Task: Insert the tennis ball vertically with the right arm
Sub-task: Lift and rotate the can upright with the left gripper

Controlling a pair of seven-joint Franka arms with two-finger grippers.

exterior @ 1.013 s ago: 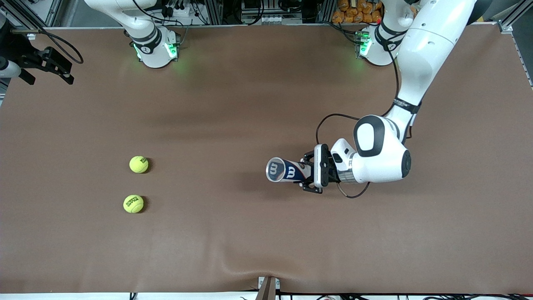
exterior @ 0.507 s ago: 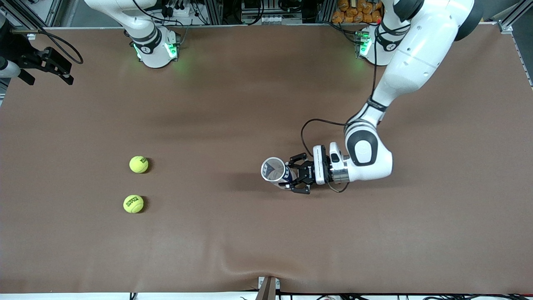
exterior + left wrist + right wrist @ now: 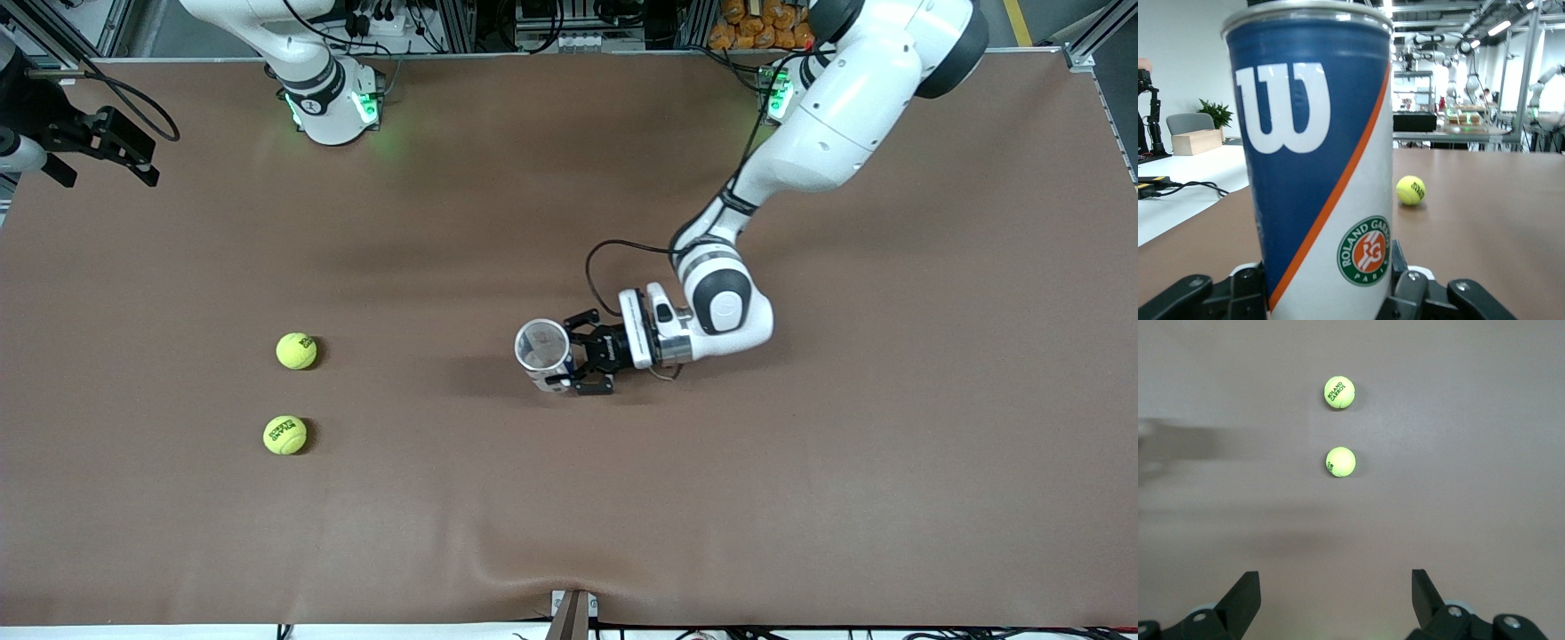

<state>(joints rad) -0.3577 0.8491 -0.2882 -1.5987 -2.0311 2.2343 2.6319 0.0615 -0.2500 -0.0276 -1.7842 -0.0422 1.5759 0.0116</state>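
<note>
At the right arm's end of the brown table [image 3: 889,498], high at the edge of the front view, hangs the right gripper [image 3: 98,147], its arm raised and waiting; in the right wrist view its two dark fingers [image 3: 1241,600] stand spread wide apart with nothing between them, looking straight down on the two balls.

Next along lie those two yellow tennis balls, well apart from the can and near each other; the farther tennis ball [image 3: 296,350] sits just above the nearer tennis ball [image 3: 285,435] in the front view, both resting on the cloth with dark lettering showing; in the right wrist view they appear as one ball [image 3: 1339,392] and the other ball [image 3: 1341,461], in line with each other.

Near the middle of the table, held up in the air, is the tennis ball can [image 3: 543,353], a blue and white tube with an orange stripe and a white W; its long axis runs upright, its open mouth facing up toward the front camera so that the round rim and the inside show; the left wrist view shows its wall [image 3: 1318,160] vertical, with the Roland Garros badge low on it.

Just beside it toward the left arm's end, the left gripper [image 3: 569,360] comes in level from the side, its black fingers [image 3: 582,384] pinching the can's lower body.
</note>
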